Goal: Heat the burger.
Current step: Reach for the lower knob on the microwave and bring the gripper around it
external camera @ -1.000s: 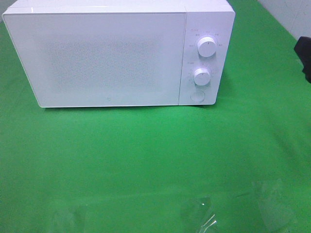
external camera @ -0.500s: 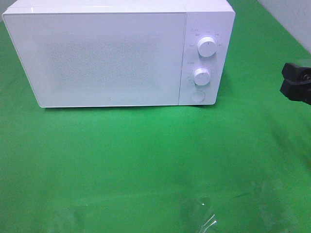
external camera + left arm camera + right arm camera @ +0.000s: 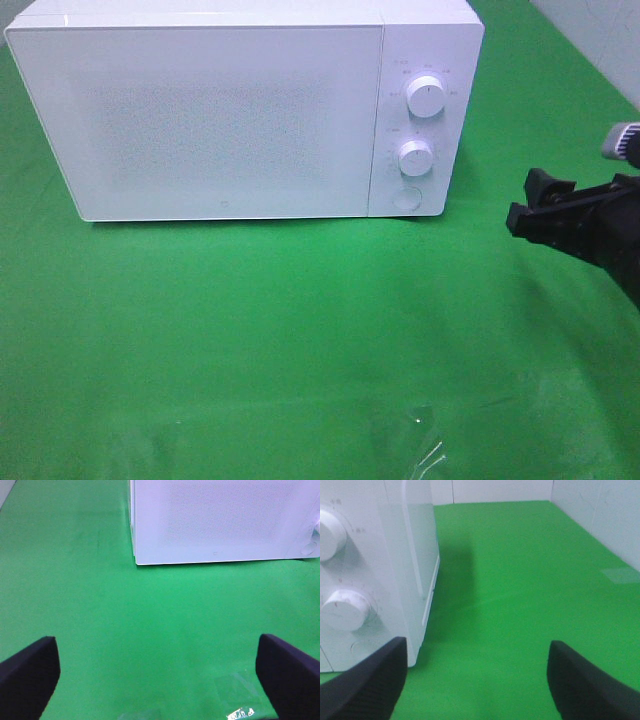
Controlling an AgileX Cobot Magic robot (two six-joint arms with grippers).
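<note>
We are seeing our left gripper (image 3: 156, 647) only in its own wrist view, where it is hanging over the green surface (image 3: 150, 620) with its two dark fingers (image 3: 30, 672) spread wide, holding nothing. Ahead of it the white microwave (image 3: 245, 112) is standing on the surface, and its door (image 3: 190, 130) is sitting closed and flat. On the microwave's right-hand panel we are making out an upper dial (image 3: 427, 97), a lower dial (image 3: 415, 157) and a round button (image 3: 405, 198) beneath them. Further right, our right gripper (image 3: 528, 200) is hovering above the surface, near the microwave's right side but apart from it. Its jaws are standing open and empty. The burger is not showing in any view, so we cannot tell where it is.
</note>
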